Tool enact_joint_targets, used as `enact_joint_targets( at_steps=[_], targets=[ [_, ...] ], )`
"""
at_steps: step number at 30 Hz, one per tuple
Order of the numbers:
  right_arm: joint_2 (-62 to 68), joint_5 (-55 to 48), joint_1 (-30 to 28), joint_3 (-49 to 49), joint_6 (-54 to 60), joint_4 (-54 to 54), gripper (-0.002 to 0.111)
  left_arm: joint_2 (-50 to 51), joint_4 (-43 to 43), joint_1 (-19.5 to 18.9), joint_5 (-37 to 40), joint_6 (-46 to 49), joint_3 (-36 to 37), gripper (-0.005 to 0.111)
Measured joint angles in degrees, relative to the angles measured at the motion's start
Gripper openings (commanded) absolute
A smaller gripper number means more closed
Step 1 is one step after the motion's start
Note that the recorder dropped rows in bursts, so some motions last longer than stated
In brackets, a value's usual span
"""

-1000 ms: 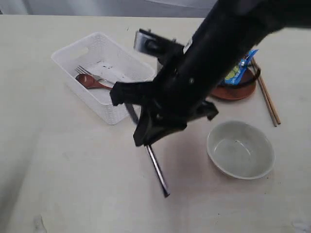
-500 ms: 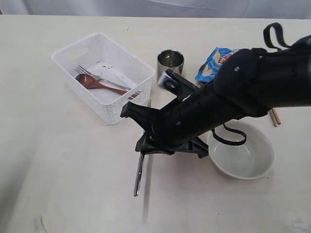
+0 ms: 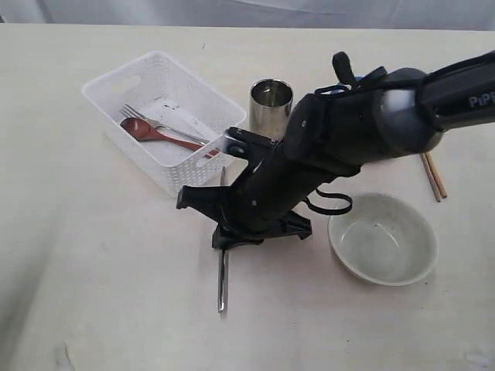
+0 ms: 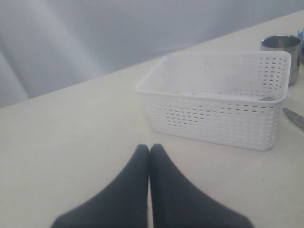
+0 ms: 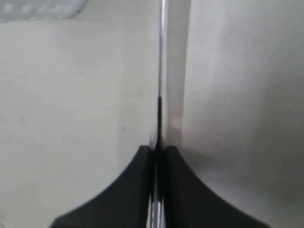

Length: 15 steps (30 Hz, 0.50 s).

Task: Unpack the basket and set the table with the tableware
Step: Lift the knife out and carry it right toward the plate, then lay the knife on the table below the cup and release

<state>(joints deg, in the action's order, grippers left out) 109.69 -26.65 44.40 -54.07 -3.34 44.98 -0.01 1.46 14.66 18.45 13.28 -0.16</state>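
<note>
My right gripper [image 3: 225, 238] is shut on the steel knife [image 3: 223, 282], which is held low over the table [image 3: 116, 294] between the basket and the bowl. In the right wrist view the knife [image 5: 162, 71] runs straight out from between the closed fingers [image 5: 142, 164] of my right gripper [image 5: 158, 149]. The white basket [image 3: 124, 74] still holds a fork [image 3: 143, 117] and a reddish-brown spoon [image 3: 144, 131]. The off-white bowl [image 3: 383, 238], steel cup [image 3: 271, 104] and chopsticks [image 3: 433, 174] stand on the table. My left gripper [image 4: 149, 148] is shut and empty, short of the basket [image 4: 213, 111].
My right arm [image 3: 356, 139] stretches across the middle from the right and hides what lies behind it. The cup [image 4: 280, 45] stands just past the basket's far corner. The knife's tip [image 4: 294, 118] shows beside the basket.
My right arm has swung down and leftward, lowering the knife close to the table. The knife has turned from slanting to lying nearly straight toward the front edge. The left gripper's earlier state is not shown.
</note>
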Motion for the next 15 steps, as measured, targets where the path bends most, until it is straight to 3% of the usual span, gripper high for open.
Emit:
enact_joint_targets(
  at_steps=[2,5,6,8,15],
  targets=[
    [0.0,-1.0,0.0,-0.3,-4.0,-3.6,0.010,0.0,0.0,0.0,0.0,0.0,0.0,0.000],
    [0.0,-1.4,0.0,-0.4,-5.3,-3.8,0.051,0.0,0.0,0.0,0.0,0.0,0.0,0.000],
    [0.0,-1.5,0.0,-0.6,-5.4,-3.6,0.056,0.0,0.0,0.0,0.0,0.0,0.0,0.000],
    [-0.4,-1.8,0.0,-0.7,-5.4,-3.6,0.058,0.0,0.0,0.0,0.0,0.0,0.0,0.000],
    [-3.1,-3.5,0.0,-0.7,-5.1,-7.1,0.042,0.0,0.0,0.0,0.0,0.0,0.0,0.000]
  ],
)
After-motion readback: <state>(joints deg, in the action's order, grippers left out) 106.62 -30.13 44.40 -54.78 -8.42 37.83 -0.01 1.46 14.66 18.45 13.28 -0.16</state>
